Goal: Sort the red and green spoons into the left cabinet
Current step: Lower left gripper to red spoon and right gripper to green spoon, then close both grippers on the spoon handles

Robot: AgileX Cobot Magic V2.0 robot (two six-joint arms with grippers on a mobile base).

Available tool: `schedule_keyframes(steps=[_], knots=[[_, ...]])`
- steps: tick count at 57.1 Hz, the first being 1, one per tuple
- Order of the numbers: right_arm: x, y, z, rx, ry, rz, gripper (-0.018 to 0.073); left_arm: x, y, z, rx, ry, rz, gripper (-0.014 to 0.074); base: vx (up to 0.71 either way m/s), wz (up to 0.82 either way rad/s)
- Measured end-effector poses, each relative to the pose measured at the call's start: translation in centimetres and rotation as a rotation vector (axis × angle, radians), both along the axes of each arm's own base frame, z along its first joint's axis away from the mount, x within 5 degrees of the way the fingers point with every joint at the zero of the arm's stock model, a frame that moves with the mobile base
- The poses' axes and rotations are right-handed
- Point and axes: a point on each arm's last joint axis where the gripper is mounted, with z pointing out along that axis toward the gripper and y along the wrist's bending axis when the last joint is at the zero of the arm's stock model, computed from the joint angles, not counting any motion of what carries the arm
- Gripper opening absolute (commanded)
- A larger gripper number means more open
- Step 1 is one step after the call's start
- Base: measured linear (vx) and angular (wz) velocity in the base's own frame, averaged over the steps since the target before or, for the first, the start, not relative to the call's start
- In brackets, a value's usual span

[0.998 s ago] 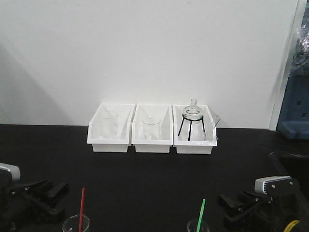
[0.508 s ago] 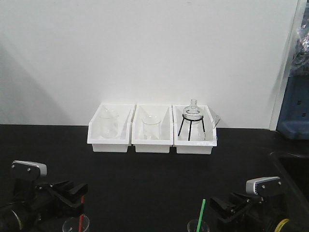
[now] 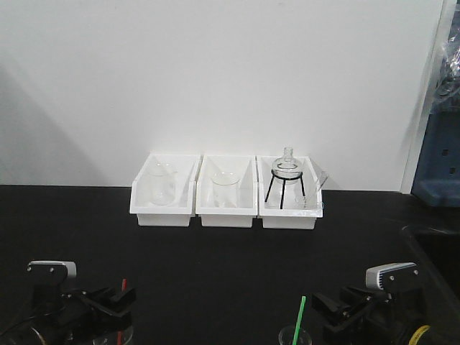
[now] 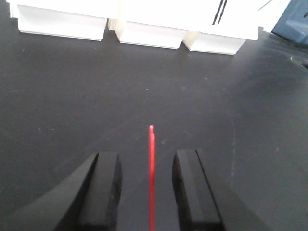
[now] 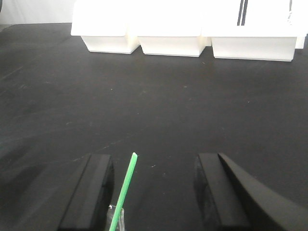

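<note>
The red spoon (image 4: 152,178) stands upright between the open jaws of my left gripper (image 4: 147,156) without touching either finger. In the front view only its tip (image 3: 123,284) shows above my left gripper (image 3: 117,299). The green spoon (image 3: 299,316) stands tilted in a small clear glass (image 3: 293,336). In the right wrist view the green spoon (image 5: 124,190) sits close to the left finger (image 5: 91,190) of my open right gripper (image 5: 154,161). My right gripper also shows in the front view (image 3: 329,307), just right of the green spoon. The grey left cabinet is out of view.
Three white plastic bins (image 3: 226,210) with glassware stand in a row at the back of the black table (image 3: 230,259), against a white wall. The right bin holds a flask on a black tripod (image 3: 287,180). A blue object (image 3: 440,165) stands at the far right.
My left gripper has moved right and now straddles the red spoon, hiding most of it in the front view. My right gripper shifted left toward the green spoon, then stayed still.
</note>
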Motion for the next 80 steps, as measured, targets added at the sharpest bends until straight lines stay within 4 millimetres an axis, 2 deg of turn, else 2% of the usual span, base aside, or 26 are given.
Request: schedule_keyframes(steps=[25, 31, 41, 53, 67, 80], knots=[[-0.1, 0.2, -0.1, -0.019, -0.002, 0.032, 0.0442, 0.3, -0.3, -1.1, -0.039, -0.017, -0.016, 0.0393, 0.00, 0.00], [-0.2, 0.2, 0.0, -0.016, -0.006, 0.039, 0.0442, 0.3, -0.3, -1.0, -0.048, -0.030, -0.019, 0.0342, 0.00, 0.00], [-0.2, 0.4, 0.0, 0.005, -0.004, 0.054, 0.0442, 0.4, -0.4, -0.7, -0.064, -0.054, -0.026, 0.0195, 0.00, 0.00], [-0.1, 0.7, -1.1, 0.042, 0.020, 0.073, 0.0442, 0.4, -0.4, -0.6, -0.070, -0.063, -0.028, 0.0062, 0.00, 0.00], [0.2, 0.9, -3.1, 0.084, 0.053, 0.080, 0.0442, 0.4, -0.5, -0.5, -0.079, -0.076, -0.032, 0.0038, 0.00, 0.00], [1.5, 1.1, -3.3, 0.116, 0.015, 0.088, 0.0442, 0.4, -0.5, -0.5, -0.079, -0.077, -0.032, 0.0038, 0.00, 0.00]])
